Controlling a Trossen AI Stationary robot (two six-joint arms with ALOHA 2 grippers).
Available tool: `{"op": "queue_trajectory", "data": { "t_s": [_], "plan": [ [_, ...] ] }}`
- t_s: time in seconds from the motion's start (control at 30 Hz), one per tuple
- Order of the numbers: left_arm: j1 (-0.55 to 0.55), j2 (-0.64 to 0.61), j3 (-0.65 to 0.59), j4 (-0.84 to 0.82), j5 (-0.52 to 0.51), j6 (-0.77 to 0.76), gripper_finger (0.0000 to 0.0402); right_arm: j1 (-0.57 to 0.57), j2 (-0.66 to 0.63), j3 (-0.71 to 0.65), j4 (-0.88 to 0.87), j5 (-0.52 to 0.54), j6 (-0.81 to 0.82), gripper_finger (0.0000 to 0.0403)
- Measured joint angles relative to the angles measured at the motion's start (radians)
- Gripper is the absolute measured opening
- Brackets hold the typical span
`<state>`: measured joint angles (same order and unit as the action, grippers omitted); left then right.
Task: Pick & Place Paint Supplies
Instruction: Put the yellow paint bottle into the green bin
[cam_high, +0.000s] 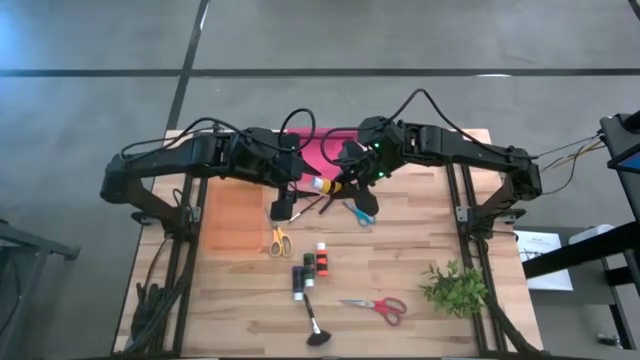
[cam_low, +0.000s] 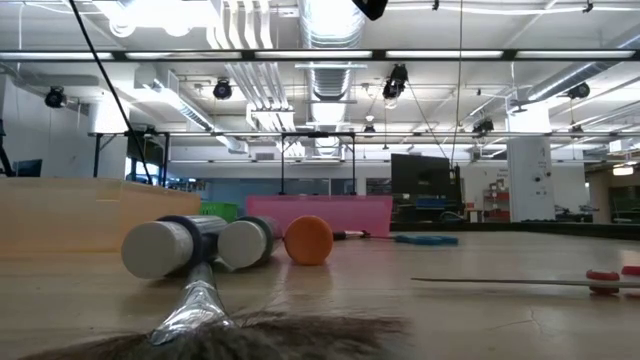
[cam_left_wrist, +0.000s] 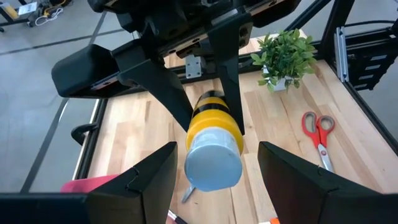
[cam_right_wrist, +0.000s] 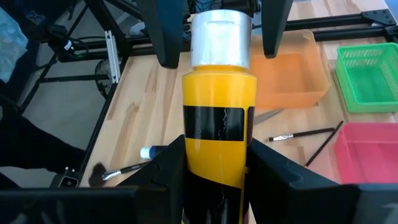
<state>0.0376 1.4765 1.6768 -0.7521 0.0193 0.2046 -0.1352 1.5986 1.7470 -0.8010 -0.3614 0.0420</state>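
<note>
The right gripper (cam_right_wrist: 214, 171) clamps a yellow paint bottle (cam_right_wrist: 217, 124) above the worktop (cam_high: 420, 250); the left gripper (cam_left_wrist: 214, 165) gapes around its cap. The left should close squarely before the right releases.

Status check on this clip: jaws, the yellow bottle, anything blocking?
Right gripper shut on yellow paint bottle, held above the table. Left gripper open, jaws either side of the bottle's grey cap, not gripping. Nothing between them.

bare wood (cam_high: 440, 215) right of blue scissors (cam_high: 360, 213); bottles (cam_high: 310, 270) crowding centre
</note>
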Motion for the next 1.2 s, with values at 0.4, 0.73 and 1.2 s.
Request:
{"op": "queue_trajectory", "data": {
  "t_s": [0.4, 0.73, 1.2],
  "plan": [
    [0.0, 0.0, 0.0, 0.0, 0.003, -0.022, 0.0121, 0.001, 0.0, 0.0, 0.004, -0.002, -0.005, 0.0121],
    [0.0, 0.0, -0.001, 0.0, 0.007, -0.03, 0.0121, 0.0, 0.0, 0.0, 0.008, -0.003, -0.013, 0.0121],
    [0.0, 0.003, -0.003, -0.005, 0.007, -0.053, 0.0121, 0.004, -0.002, 0.001, 0.038, 0.015, 0.011, 0.025]
  ]
}}
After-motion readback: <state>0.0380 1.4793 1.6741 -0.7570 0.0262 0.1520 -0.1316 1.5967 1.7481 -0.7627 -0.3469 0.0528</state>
